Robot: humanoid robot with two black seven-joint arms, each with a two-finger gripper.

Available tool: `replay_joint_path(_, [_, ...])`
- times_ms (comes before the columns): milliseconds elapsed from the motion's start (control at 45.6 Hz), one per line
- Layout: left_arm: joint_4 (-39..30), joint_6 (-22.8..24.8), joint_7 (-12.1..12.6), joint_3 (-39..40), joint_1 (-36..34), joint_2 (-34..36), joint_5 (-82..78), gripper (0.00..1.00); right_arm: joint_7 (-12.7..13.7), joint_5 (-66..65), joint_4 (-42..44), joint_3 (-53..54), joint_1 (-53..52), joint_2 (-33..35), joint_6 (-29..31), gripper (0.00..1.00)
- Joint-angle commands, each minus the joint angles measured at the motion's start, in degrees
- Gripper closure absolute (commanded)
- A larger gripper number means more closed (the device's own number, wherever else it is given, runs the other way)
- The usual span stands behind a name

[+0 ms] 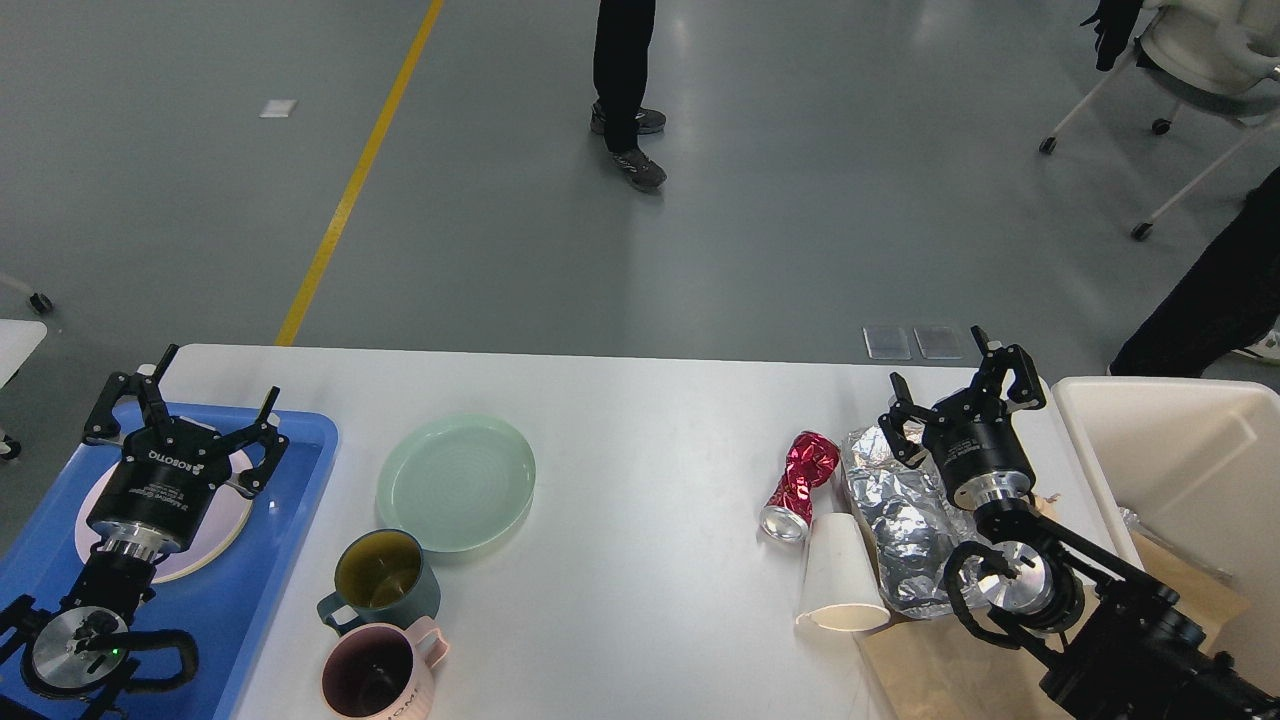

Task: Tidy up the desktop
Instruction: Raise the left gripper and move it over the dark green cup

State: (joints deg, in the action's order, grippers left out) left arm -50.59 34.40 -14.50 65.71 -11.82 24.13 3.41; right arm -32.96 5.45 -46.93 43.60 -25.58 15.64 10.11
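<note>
While the bench (640,420) fills the lower view, the left end effector (178,408) hangs spread over a tray (300,470) at its left end. The right end effector (955,385), also spread and empty, hovers above foil (900,510) near the right edge.

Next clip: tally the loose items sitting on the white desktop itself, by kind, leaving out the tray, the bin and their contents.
On the desktop:
Plates: 1, the pale green plate
Mugs: 2, the dark teal mug and the pink mug
Crushed cans: 1, the red can
Paper cups: 1, the white cup on its side
Crumpled foil: 1, the foil
Brown paper: 1, the brown paper
Total: 7
</note>
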Motion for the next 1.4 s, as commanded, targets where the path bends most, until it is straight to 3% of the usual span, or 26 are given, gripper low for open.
replay_joint_path(0, [0.4,0.14,-0.01,0.55,-0.14,-0.4,-0.77,0.04,0.0,0.0,0.0,0.0,0.0,0.0,0.0,0.0])
replay_joint_path(285, [0.4,-1.79,0.87,-0.14,-1.72,1.88,-0.94,0.04,0.0,0.0,-0.09,0.0,0.0,0.0,0.09,0.0])
replay_joint_path(394, [-0.65,-0.92,0.44,-3.82,-1.81,8.29,-0.68,0.04,-0.08,0.0,0.0,0.0,0.0,0.0,0.09,0.0])
replay_joint_path(482, [-0.74,-0.92,-0.27,-13.04,-4.17,15.58,-0.24,0.04,0.0,0.0,0.0,0.0,0.0,0.0,0.09,0.0])
replay_joint_path(548, [-0.74,-0.83,-0.18,-23.57,-10.57,20.77,-0.24,0.04,0.0,0.0,0.0,0.0,0.0,0.0,0.09,0.0])
replay_joint_path(701, [-0.47,1.45,-0.18,-54.86,-32.71,30.88,-0.33,0.04,-0.09,0.0,0.0,0.0,0.0,0.0,0.09,0.0])
replay_joint_path(898, [-0.47,8.75,-0.18,-91.42,-65.4,32.21,-0.24,0.04,-0.08,0.0,0.0,0.0,0.0,0.0,0.09,0.0])
replay_joint_path(1095, [-1.61,8.84,-0.18,-124.83,-88.98,17.2,-0.33,0.04,0.0,0.0,0.0,0.0,0.0,0.0,0.09,0.0])
replay_joint_path(1183, [-6.26,8.75,0.08,-139.34,-98.82,8.06,-0.33,0.04,-0.09,0.0,0.0,0.0,0.0,0.0,0.09,0.0])
replay_joint_path(1380, [-17.95,10.07,0.26,-149.64,-114.91,-4.34,-0.07,0.04,0.0,0.0,0.0,0.0,0.0,0.0,0.09,0.0])
